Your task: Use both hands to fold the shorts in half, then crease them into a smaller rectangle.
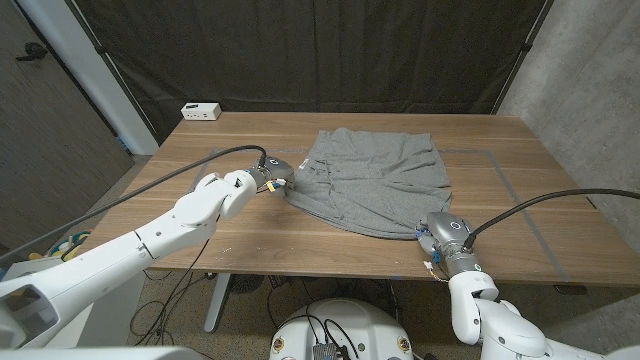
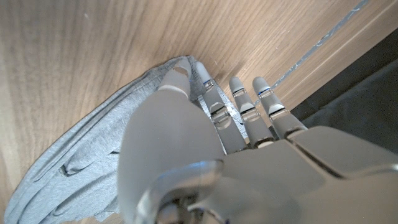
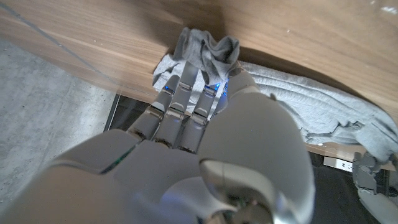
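Grey shorts [image 1: 370, 180] lie spread on the wooden table [image 1: 250, 235], partly doubled over with rumpled folds. My left hand [image 1: 268, 176] is at the shorts' left corner. In the left wrist view its thumb and fingers [image 2: 214, 109] pinch that grey edge [image 2: 81, 162]. At the near right corner my right hand [image 1: 443, 236] holds the cloth. The right wrist view shows a bunched tuft of fabric [image 3: 205, 45] gripped at the fingertips of that hand [image 3: 205, 118].
A small white box [image 1: 201, 111] stands at the table's far left corner. Thin tape lines [image 1: 505, 175] mark the tabletop to the right of the shorts. A dark curtain hangs behind the table, and a concrete wall stands to the right.
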